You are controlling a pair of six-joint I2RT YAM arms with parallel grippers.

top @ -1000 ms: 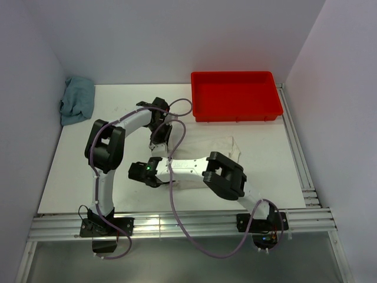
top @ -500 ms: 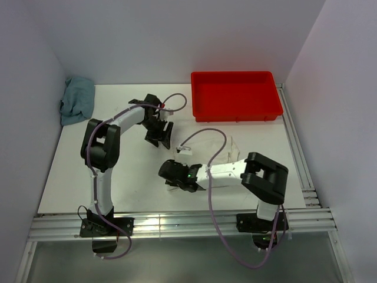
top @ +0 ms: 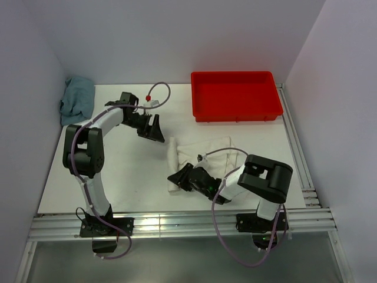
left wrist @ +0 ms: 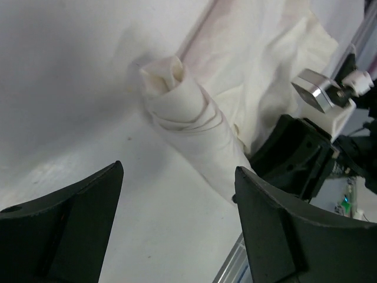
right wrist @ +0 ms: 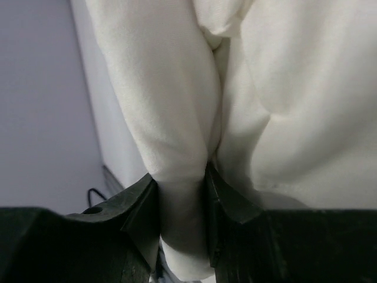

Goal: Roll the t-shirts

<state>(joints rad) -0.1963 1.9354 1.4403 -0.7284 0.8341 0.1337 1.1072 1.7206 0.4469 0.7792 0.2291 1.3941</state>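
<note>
1. Blue cloth [top: 76, 100]: crumpled, far-left corner of table [top: 118, 177].
2. Left gripper [top: 156, 130]: jaws spread wide, empty, just left of the shirt.
3. T-shirt [top: 206, 147]: cream, mid-table, left edge rolled.
4. Right gripper [top: 179, 177]: clamped on t-shirt's rolled near end.
5. Red tray [top: 235, 94]: far right.

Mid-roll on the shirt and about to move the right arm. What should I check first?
1. Right gripper gripping the t-shirt: ok, the rolled edge is pinched between its fingers.
2. Left gripper open and off the fabric: ok.
3. Roll wound tight at its far end: no, layers sit loose.
4. Unrolled part lying flat: cannot tell, partly hidden.
5. Tray apart from the t-shirt: ok.
6. Blue cloth out of the way: ok, in the far left corner.
</note>
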